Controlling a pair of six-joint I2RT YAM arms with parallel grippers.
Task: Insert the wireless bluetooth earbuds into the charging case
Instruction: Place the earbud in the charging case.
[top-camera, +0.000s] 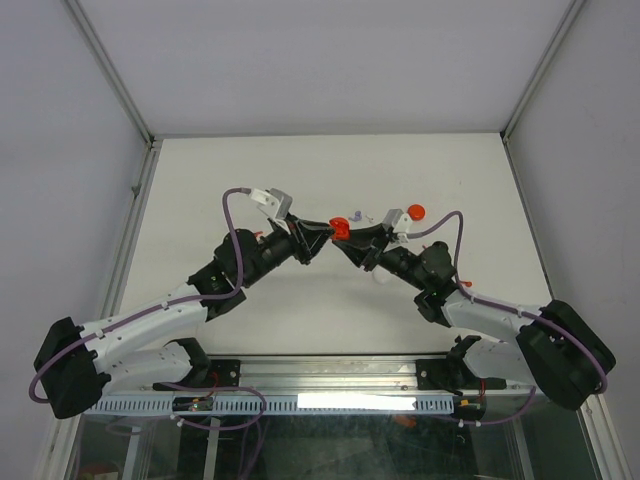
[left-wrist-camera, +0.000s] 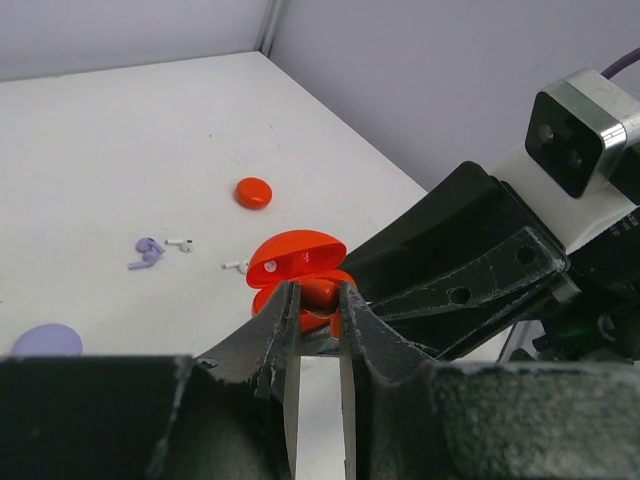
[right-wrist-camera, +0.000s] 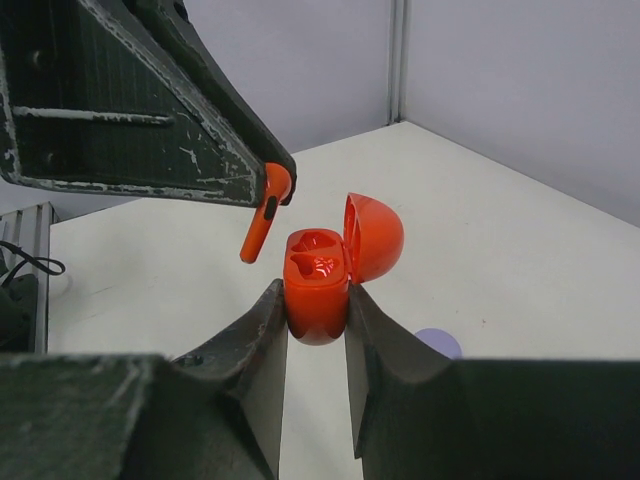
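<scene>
Right hand (right-wrist-camera: 315, 298), fingers narrowed on the base of the glossy red charging case (right-wrist-camera: 318, 270); its domed lid stands hinged open over two moulded sockets. Left hand (left-wrist-camera: 314, 294), closed tight, pinches one red earbud (right-wrist-camera: 262, 215) by its head, stem slanting down just beside the case without touching it, above mid-desk (top-camera: 250, 170). Lying right of the desk's centre: two white earbuds (left-wrist-camera: 180, 244), two lilac earbuds (left-wrist-camera: 148, 251), one red disc (left-wrist-camera: 253, 192), one lilac disc (left-wrist-camera: 47, 342).

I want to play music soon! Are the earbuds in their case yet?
Not yet. Done: the red case is open, clamped in the right gripper. In hand: the left gripper holds a red earbud just beside the opening. Left: the case looks empty inside, and lilac earbuds and two white earbuds lie on the table.
</scene>
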